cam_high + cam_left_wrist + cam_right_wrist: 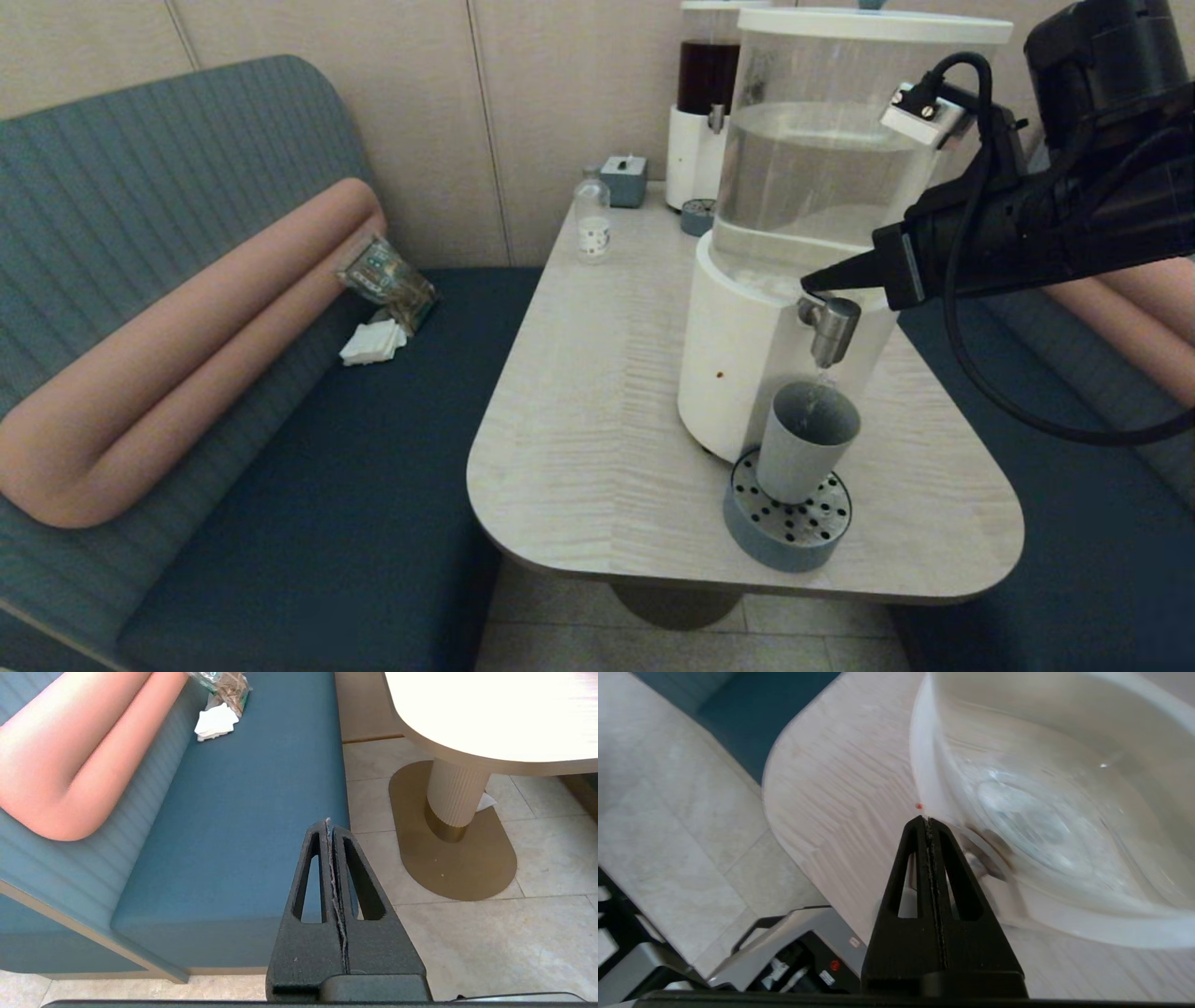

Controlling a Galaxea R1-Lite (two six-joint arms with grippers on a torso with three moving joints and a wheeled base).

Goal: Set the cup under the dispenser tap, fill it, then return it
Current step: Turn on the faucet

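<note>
The grey-green cup (805, 452) stands on the round perforated drip tray (786, 527), directly below the steel dispenser tap (829, 328) of the big white-based dispenser (747, 364). A thin stream runs from the tap into the cup. My right gripper (808, 280) is shut, its tip just above the top of the tap; in the right wrist view the right gripper (927, 821) points at the dispenser's white base (1064, 924), with the tap (985, 858) blurred beside it and the cup hidden. The left gripper (330, 823) is shut and empty, held up in front of the bench's near end, outside the head view.
A dark-liquid dispenser (702, 103) stands behind the big one, with a small clear bottle (593, 219) and a grey box (624, 179) at the table's far end. Blue bench (308, 448) with a pink bolster (177, 345), a snack bag (387, 280) and napkins (372, 343) lies left.
</note>
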